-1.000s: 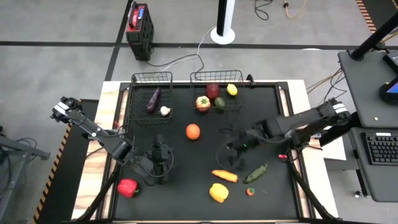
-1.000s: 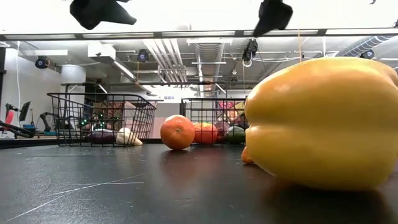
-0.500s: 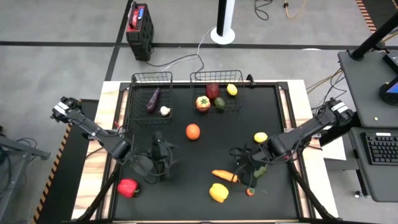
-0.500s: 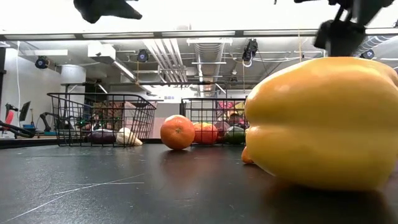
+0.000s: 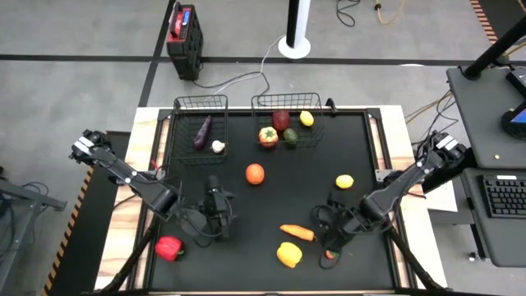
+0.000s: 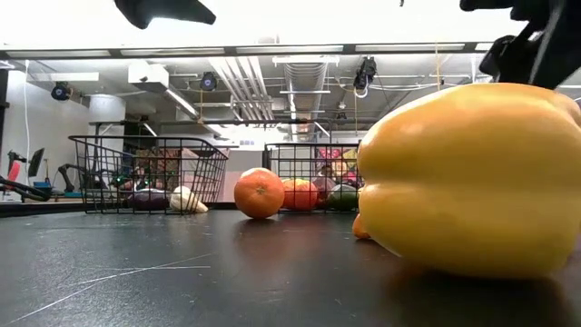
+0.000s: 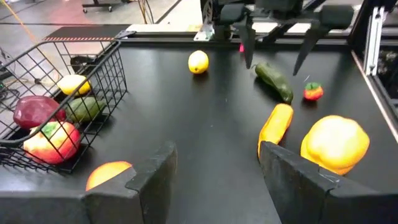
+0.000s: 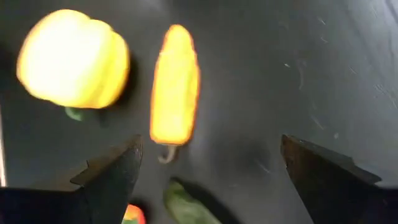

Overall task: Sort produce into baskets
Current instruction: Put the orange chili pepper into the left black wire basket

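Observation:
My right gripper (image 5: 327,233) hangs open above the near right of the table, over a green cucumber (image 7: 273,81) that lies between a carrot (image 8: 175,84) and a small red fruit (image 7: 313,91). A yellow pepper (image 5: 288,254) lies just nearer, and a lemon (image 5: 344,181) farther back. My left gripper (image 5: 219,210) waits open above the near left, holding nothing. An orange (image 5: 255,173) lies mid-table and a red pepper (image 5: 168,247) at the near left. The narrower basket (image 5: 201,105) holds an eggplant and a garlic; the wider basket (image 5: 286,102) holds several pieces.
Both baskets stand side by side at the table's far edge. The black mat has bare room at the far right and between the orange and the near edge. In the low view the yellow pepper (image 6: 472,177) fills the right foreground.
My right gripper has swung from mid-table toward the near right corner and come down, and it now hangs over the cucumber with its fingers still open. The lemon it stood over has come into sight.

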Robot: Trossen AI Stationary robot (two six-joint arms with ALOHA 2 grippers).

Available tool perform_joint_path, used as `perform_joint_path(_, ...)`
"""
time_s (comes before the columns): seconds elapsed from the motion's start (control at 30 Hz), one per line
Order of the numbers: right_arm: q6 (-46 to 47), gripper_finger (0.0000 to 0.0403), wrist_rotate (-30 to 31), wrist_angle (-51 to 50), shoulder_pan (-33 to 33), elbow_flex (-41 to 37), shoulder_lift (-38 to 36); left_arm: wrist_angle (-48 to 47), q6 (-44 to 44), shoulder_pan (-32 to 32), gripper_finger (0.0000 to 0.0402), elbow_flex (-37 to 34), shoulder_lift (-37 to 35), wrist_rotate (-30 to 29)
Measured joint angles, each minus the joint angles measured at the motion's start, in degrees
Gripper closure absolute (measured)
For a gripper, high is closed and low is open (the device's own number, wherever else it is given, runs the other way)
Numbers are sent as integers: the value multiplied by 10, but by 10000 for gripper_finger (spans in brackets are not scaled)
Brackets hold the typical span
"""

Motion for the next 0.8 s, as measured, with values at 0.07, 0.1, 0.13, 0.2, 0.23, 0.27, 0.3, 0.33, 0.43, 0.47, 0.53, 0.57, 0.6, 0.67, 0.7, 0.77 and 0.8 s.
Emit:
perform_joint_path(0.07,-2,33,14,41,13,-10,0,3,5,0,190,-1,6,0)
perform_joint_path(0.1,-4,33,16,62,17,-15,1,8,8,0,190,-1,8,0)
perform_joint_path(0.13,-6,33,21,77,20,-19,6,10,13,0,190,-1,9,0)
perform_joint_path(0.2,-14,33,29,101,28,-21,22,20,23,0,190,-1,11,0)
perform_joint_path(0.23,-16,33,30,111,29,-20,33,24,29,0,190,-1,12,0)
perform_joint_path(0.27,-17,33,30,113,30,-17,46,25,34,0,190,-1,12,-2)
perform_joint_path(0.3,-18,33,31,114,31,-14,60,26,38,0,190,-1,12,-4)
perform_joint_path(0.33,-19,33,31,115,32,-10,74,28,40,0,190,-1,12,-5)
perform_joint_path(0.43,-25,35,37,112,33,0,112,32,42,1,190,-1,12,-6)
perform_joint_path(0.47,-27,36,40,114,33,4,123,33,42,1,190,-1,12,-6)
perform_joint_path(0.53,-28,37,40,114,33,8,140,33,42,1,190,-1,12,-6)
perform_joint_path(0.57,-29,37,40,113,33,11,149,33,42,1,190,-1,12,-6)
perform_joint_path(0.6,-31,38,40,114,33,13,158,33,43,1,190,-1,12,-6)
perform_joint_path(0.67,-30,38,40,113,33,14,170,37,44,1,190,-1,12,-6)
perform_joint_path(0.7,-28,38,40,113,33,14,175,37,44,1,190,-1,12,-6)
perform_joint_path(0.77,-26,39,40,114,33,14,185,37,44,1,190,-1,12,-6)
perform_joint_path(0.8,-25,40,40,113,33,14,188,37,44,1,190,-1,12,-6)
